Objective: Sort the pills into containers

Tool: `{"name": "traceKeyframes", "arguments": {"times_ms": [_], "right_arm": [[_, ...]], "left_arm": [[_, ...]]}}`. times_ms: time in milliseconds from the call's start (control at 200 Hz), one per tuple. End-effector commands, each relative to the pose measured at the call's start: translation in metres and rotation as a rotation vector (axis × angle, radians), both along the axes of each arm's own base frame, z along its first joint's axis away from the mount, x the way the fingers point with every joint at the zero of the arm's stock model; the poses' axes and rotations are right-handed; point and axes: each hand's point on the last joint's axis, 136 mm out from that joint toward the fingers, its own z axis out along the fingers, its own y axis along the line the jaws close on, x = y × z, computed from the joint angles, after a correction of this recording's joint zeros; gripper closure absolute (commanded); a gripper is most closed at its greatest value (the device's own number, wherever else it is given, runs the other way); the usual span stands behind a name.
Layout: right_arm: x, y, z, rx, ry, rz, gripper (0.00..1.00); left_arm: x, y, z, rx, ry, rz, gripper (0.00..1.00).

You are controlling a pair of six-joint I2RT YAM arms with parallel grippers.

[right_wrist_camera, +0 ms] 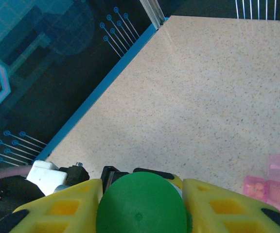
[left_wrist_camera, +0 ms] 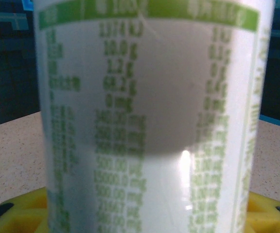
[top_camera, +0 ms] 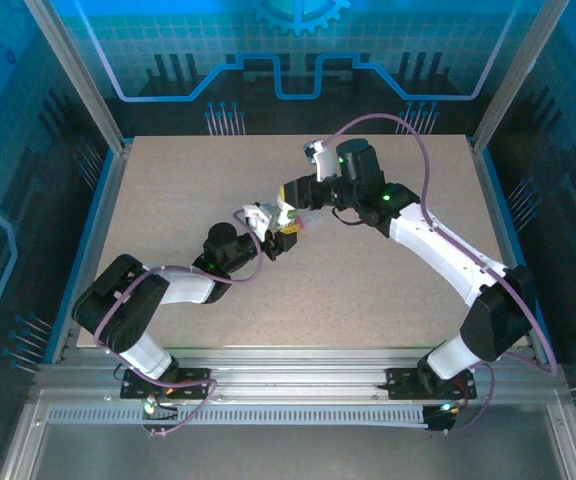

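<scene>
A white bottle (left_wrist_camera: 145, 121) with green print stands upright between the yellow fingers (left_wrist_camera: 18, 213) of my left gripper (left_wrist_camera: 147, 213), which is shut on its body. In the top view this bottle (top_camera: 285, 213) is held near the table's middle by the left gripper (top_camera: 273, 232). My right gripper (right_wrist_camera: 142, 204) reaches in from above, and its yellow fingers (right_wrist_camera: 57, 208) press both sides of the bottle's green cap (right_wrist_camera: 142, 201). A small clear pink container (right_wrist_camera: 270, 183) lies on the table just right of the bottle, with pinkish pills (right_wrist_camera: 254, 186) in its compartments.
The speckled beige table (right_wrist_camera: 203, 97) stretches away beyond the bottle. A blue rim and a dark panel (right_wrist_camera: 43, 73) bound its left edge. In the top view the two arms meet at the table's middle, with the pink container (top_camera: 312, 226) beside them.
</scene>
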Motion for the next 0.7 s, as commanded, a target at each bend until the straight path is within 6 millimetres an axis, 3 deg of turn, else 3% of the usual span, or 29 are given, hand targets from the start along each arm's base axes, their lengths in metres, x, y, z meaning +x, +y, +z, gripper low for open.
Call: {"name": "traceKeyframes", "arguments": {"times_ms": [0, 310, 695], "right_arm": [[-0.003, 0.005, 0.008, 0.002, -0.032, 0.03, 0.66], [-0.002, -0.006, 0.016, -0.05, -0.254, 0.004, 0.89], [-0.003, -0.026, 0.02, -0.28, -0.513, -0.051, 0.94]], "left_arm": [[-0.003, -0.006, 0.031, -0.049, -0.053, -0.028, 1.0], [0.0, -0.008, 0.03, -0.047, -0.006, -0.032, 1.0], [-0.008, -0.015, 0.02, -0.045, 0.049, -0.092, 1.0]]}}
